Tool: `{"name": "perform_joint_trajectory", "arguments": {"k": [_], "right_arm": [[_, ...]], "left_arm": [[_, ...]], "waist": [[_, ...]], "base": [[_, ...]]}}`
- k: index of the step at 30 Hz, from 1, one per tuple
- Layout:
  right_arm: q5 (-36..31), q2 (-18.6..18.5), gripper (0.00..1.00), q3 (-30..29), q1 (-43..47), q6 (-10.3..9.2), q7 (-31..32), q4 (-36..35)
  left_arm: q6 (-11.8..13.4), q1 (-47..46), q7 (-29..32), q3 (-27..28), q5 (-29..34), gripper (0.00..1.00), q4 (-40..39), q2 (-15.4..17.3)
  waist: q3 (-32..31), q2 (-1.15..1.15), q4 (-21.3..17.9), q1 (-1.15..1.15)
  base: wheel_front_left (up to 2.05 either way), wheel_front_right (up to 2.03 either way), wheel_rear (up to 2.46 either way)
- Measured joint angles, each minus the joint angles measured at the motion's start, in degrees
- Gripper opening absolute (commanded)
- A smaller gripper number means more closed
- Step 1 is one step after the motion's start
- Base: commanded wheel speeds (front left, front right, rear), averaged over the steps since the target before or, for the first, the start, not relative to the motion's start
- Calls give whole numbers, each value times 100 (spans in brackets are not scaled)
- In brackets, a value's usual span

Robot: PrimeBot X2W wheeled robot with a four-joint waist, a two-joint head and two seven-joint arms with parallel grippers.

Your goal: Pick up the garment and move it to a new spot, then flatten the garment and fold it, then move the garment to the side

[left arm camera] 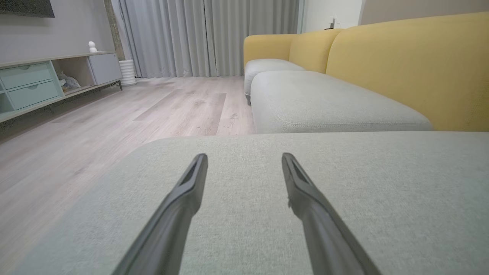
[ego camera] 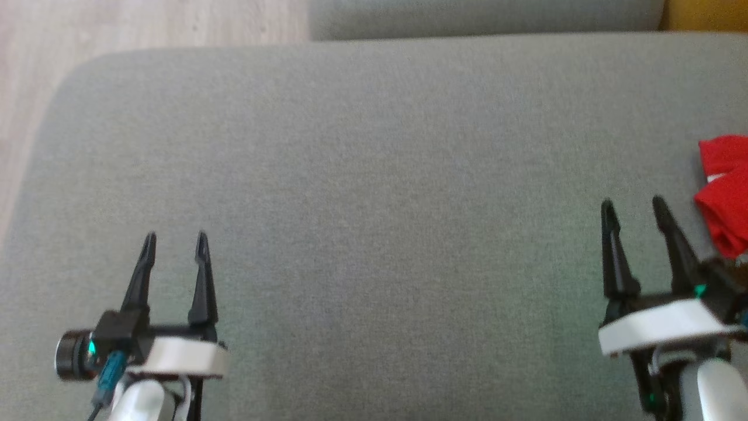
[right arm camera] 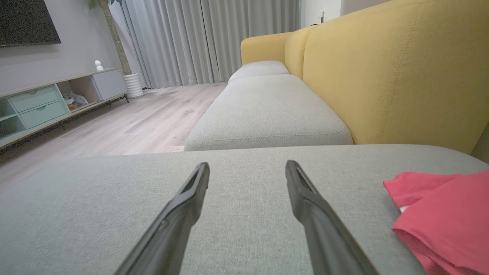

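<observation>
Head view shows the garment (ego camera: 724,193) at the right edge of the cushion (ego camera: 374,175), just beside the right claw (ego camera: 632,202); this and the left claw (ego camera: 175,237) stand open and empty, so nothing restrains the cloth.

Open cushion (ego camera: 374,175) ahead, red garment (ego camera: 726,202) blocking its right edge

A grey sofa seat cushion (ego camera: 374,175) spans the head view, with pale wood-plank flooring (ego camera: 146,23) at upper left, a second grey cushion (ego camera: 485,14) along the top edge and a yellow backrest (ego camera: 707,14) in the upper right corner. In the right wrist view, grey floor-length curtains (right arm camera: 191,38) hang at top centre. A low sideboard with pale green drawers (right arm camera: 38,105) lines the left edge beneath a dark wall-mounted screen (right arm camera: 26,21), with a white ribbed pot (right arm camera: 133,84) just beside it.
</observation>
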Motion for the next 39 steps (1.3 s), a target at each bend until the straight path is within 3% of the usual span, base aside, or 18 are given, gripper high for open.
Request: {"name": "perform_joint_trajectory", "arguments": {"k": [16, 39], "right_arm": [[220, 21, 100, 114, 1172, 0, 218, -424], [404, 23, 100, 220, 1332, 0, 292, -498]], "left_arm": [[53, 994, 314, -111, -68, 100, -193, 91], [157, 1106, 454, -247, -100, 100, -361, 209]], "waist": [[-799, 0, -83, 0], [-914, 0, -196, 1]], "base": [[0, 0, 0], [0, 0, 0]]}}
